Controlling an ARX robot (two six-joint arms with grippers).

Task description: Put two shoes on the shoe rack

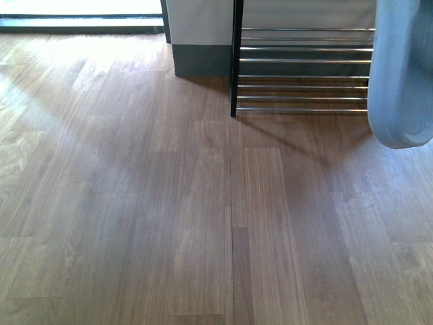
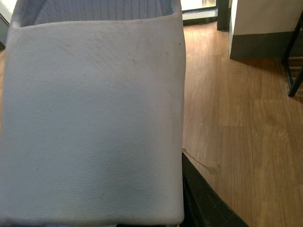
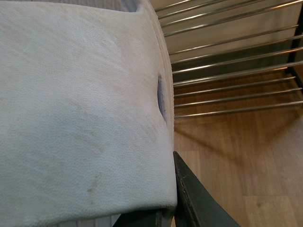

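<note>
Before the shoe rack (image 1: 304, 68), my right claw (image 3: 166, 213) grips a pale rubber slide (image 1: 400, 74), which hangs upright and covers the right ends of the thin chrome rods. My left claw (image 2: 191, 208) holds a second slide (image 2: 94, 118), pebbled and faintly smudged, above the brown plank floor (image 1: 203, 217).

A home entryway, it seems. Wood-plank floor (image 1: 169, 223), a metal shoe rack (image 1: 301, 68) against the wall, bright doorway (image 1: 81, 8) beyond.

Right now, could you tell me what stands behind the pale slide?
The shoe rack: its silver rods and one black post show; the slide covers its other end.
</note>
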